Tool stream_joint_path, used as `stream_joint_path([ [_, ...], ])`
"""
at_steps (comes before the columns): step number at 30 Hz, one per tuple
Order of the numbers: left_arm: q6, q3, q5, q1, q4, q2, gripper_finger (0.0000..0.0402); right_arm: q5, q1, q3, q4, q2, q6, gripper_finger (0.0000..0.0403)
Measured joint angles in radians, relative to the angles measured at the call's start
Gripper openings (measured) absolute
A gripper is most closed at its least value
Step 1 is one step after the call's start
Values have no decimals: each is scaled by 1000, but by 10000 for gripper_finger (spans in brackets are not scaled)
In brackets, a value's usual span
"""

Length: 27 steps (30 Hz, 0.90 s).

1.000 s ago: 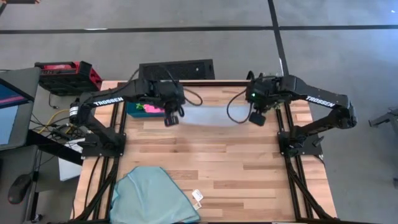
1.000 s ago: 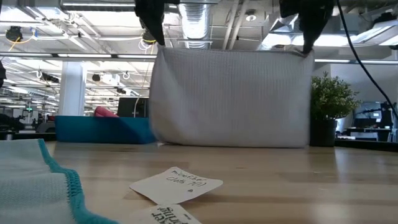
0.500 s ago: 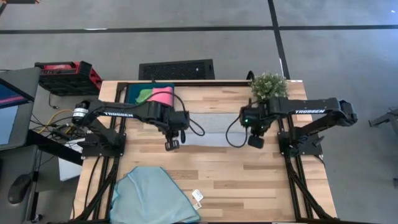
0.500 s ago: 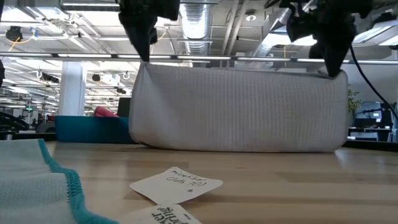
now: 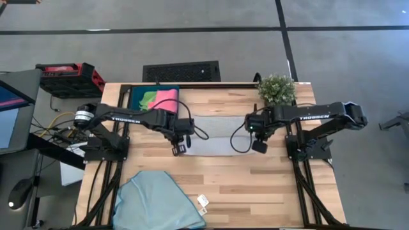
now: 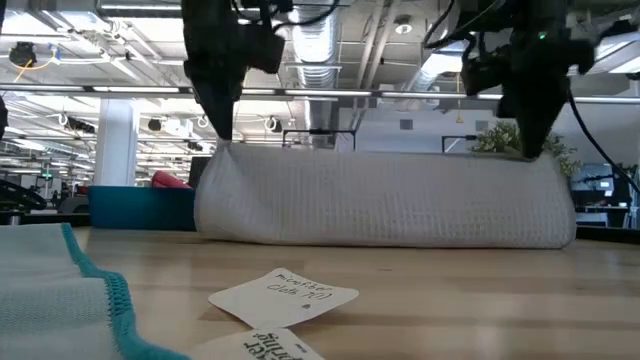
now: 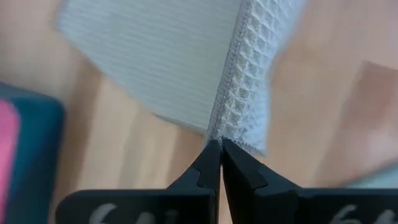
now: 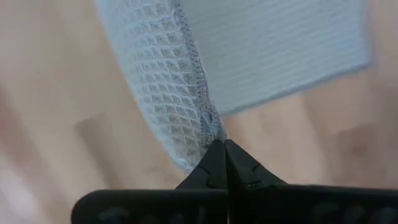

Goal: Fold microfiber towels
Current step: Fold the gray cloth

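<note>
**Inspector:** How did the pale grey towel (image 5: 214,136) lie, and where?

**Assistant:** It lay at mid-table as a low band, its long axis running straight across from one arm to the other. Taking the dark teal tray (image 5: 136,97) as the landmark, the towel sat just past the tray's near right corner, towards the table's middle. In the low view its lower fold rested on the wood while its upper edge was held up at both ends.

**Inspector:** The jaws?

**Assistant:** The left gripper (image 5: 177,149) was pinched tight on the towel's left top corner, the stitched hem running into its fingertips (image 7: 211,163). The right gripper (image 5: 258,146) was clamped likewise on the opposite corner, at the far end of the band from the tray.

**Inspector:** Containers?

**Assistant:** The tray held a pink towel (image 5: 166,96) and a bright green towel (image 5: 147,99) side by side, the green one showing less.

**Inspector:** Anything else?

**Assistant:** A light blue towel (image 5: 156,201) lay flat at the near table edge, well apart from the tray, with two paper tags (image 5: 203,204) just beside it. A potted plant (image 5: 276,87) stood at the back edge, level with the tray.
</note>
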Motion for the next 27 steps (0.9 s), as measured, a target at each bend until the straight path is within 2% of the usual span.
stream_joint_path([
  [5,-3,-42,-73,54,60,0,0,53,-59,-37,63,0,0,2],
  [10,54,-94,-80,121,167,0,0,62,-119,-92,156,0,-16,2],
  [17,75,-153,-80,203,270,0,0,220,-198,-136,220,0,-18,2],
  [27,99,-181,-81,276,350,0,5,239,-275,-136,258,0,-46,8],
])
